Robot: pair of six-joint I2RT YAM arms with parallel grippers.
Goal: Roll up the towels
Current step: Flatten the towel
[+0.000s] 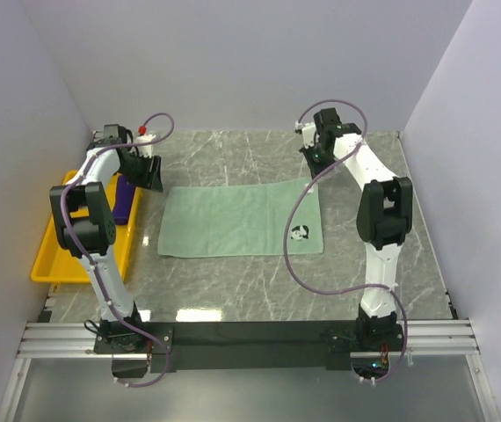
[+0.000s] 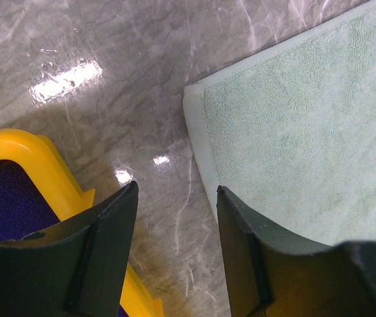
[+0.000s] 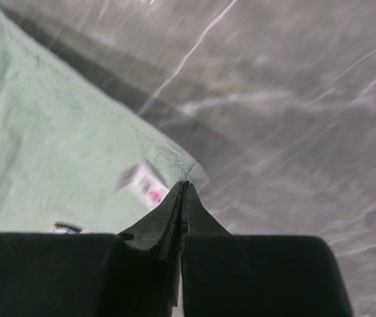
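Seeing mint green towel [image 1: 242,220] lying spread flat midway across the marble table [image 1: 233,290], long side running left-right, not rolled yet. Seeing purple towel [image 1: 126,198] sitting inside the yellow tray [image 1: 57,259] at the table's left edge, well apart from the right arm. Finding left gripper [image 2: 176,198] open: jaws standing apart, holding nothing, hovering over bare marble between the tray and the green towel. Placing that towel's far-left corner just beyond the fingertips, with its left hem running under the right-hand finger in the wrist view; tray rim and purple cloth showing just beside the other finger. Finding right gripper [image 3: 183,188] sitting at the green towel's far-right corner, fingers pressing fully together, tip pointing at the corner hem just beside a small white label [image 3: 145,185]. Not managing to confirm any cloth pinched there, corner showing just past the tips. Seeing the rest of the green towel stretching away left and nearward from that gripper, lying flat on the marble.
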